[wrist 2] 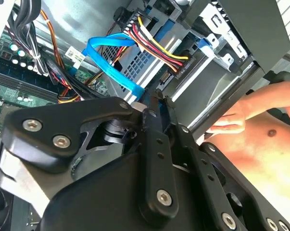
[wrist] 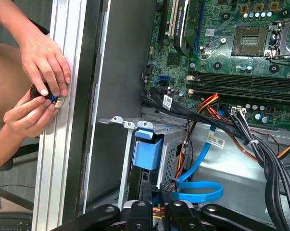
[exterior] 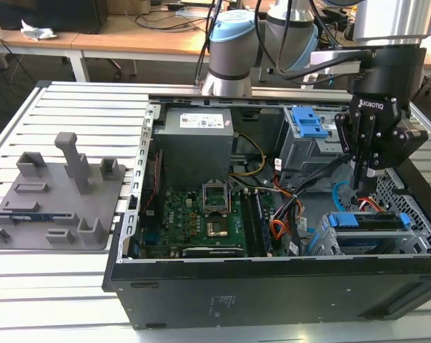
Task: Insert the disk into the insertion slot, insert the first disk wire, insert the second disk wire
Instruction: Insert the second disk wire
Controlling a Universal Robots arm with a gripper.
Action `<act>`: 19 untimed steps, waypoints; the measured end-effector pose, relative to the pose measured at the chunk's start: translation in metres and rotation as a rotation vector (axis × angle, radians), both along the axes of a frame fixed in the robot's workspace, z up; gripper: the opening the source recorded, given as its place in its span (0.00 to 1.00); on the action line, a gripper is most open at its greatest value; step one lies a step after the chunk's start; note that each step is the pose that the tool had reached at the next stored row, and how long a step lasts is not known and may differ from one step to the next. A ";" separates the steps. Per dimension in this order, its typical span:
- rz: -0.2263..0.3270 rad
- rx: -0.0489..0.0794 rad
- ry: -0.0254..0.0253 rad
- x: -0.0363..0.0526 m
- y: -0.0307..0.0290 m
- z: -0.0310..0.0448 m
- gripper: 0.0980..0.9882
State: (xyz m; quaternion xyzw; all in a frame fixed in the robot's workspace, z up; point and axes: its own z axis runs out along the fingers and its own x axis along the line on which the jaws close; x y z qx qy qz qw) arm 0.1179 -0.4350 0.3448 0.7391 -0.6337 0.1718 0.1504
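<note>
The disk [exterior: 365, 220] sits in the insertion slot [exterior: 328, 241], the first disk wire [wrist 2: 154, 45] running to its end. The hand [exterior: 363, 184] hangs just above, narrowed and apparently pinching the plug of the second disk wire [wrist 2: 117, 72]. This cable is judged light, limp and springy; the small stiff plug, not the looped ribbon, is the place to hold.

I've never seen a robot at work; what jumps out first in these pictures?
An opened black computer case lies on a slatted table, with the robot's black claw hanging over its drive corner at the exterior view's right, close to the disk in its bright blue caddy. In the first wrist view the light-blue cable loops inside the case, while a person's hands hold something small outside it.
</note>
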 end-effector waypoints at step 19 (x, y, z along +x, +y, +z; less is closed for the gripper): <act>-0.005 0.000 0.0605 0.0089 0.0003 -0.0009 0.07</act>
